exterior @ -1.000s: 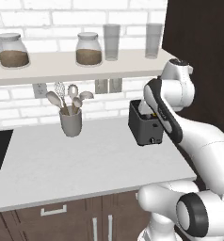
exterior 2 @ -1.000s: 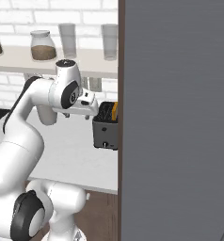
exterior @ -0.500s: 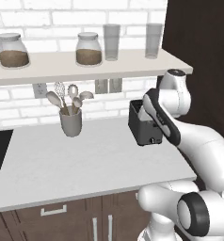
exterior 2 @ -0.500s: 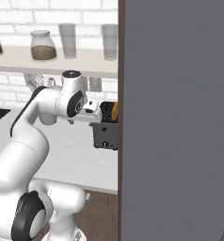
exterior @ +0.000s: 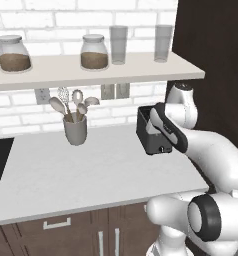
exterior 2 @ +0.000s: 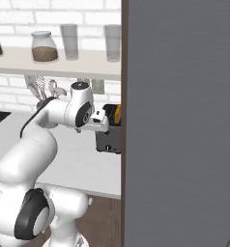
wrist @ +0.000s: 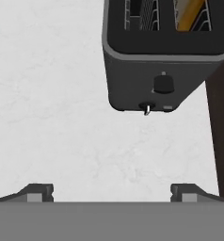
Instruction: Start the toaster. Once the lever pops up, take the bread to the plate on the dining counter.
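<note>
Here the toaster (wrist: 165,52) stands on the white surface (exterior: 81,170) close to its right-hand end, hard against a dark tall panel (exterior 2: 184,120), and the bread (wrist: 189,14) sits down in one of the top slots, showing as a golden strip in the hand view. The tool (wrist: 111,190) hangs above and in front of the toaster's narrow face with its tips spread wide and nothing between them. On that face there is a black rounded lever and, low down near the bottom edge, a round knob with a small pale pointer (wrist: 147,109).

The step in hand looks to be starting the toaster, so the lever is the target, not the knob. A good approach would bring one tip over the lever and press straight along the face, keeping the push in line with the lever's travel so the toaster does not slide or tip on the smooth surface. The lever is small, so the tool may slip off sideways unless it is centred first. The dark panel beside the toaster leaves little room on that side.
</note>
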Controlling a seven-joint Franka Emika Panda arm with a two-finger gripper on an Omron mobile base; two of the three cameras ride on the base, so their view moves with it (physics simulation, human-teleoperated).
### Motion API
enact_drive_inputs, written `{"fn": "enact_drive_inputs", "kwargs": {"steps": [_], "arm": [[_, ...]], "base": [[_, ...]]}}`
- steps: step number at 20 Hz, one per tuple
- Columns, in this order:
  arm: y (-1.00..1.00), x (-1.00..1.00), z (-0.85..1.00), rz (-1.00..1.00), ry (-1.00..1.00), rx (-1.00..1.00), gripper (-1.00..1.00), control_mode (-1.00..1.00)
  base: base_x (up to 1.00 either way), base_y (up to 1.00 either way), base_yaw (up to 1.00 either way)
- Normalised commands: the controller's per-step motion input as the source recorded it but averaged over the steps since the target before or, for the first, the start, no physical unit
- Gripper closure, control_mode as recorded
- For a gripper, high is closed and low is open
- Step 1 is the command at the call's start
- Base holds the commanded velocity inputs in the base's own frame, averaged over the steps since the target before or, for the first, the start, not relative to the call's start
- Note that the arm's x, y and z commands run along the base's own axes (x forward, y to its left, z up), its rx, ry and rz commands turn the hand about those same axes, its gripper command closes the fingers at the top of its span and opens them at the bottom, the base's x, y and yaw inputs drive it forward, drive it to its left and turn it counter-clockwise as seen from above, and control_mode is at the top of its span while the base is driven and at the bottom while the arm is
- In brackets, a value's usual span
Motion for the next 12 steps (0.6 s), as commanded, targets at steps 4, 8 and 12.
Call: {"fn": "enact_drive_inputs", "kwargs": {"steps": [4,8,12], "arm": [[-0.16,0.29,-0.16,0.0,0.0,0.0,-1.0,-1.0],[-0.12,0.3,-0.11,0.0,0.0,0.0,-1.0,-1.0],[-0.02,0.27,-0.16,0.0,0.0,0.0,-1.0,-1.0]], "base": [[0.0,0.0,0.0],[0.0,0.0,0.0],[0.0,0.0,0.0]]}}
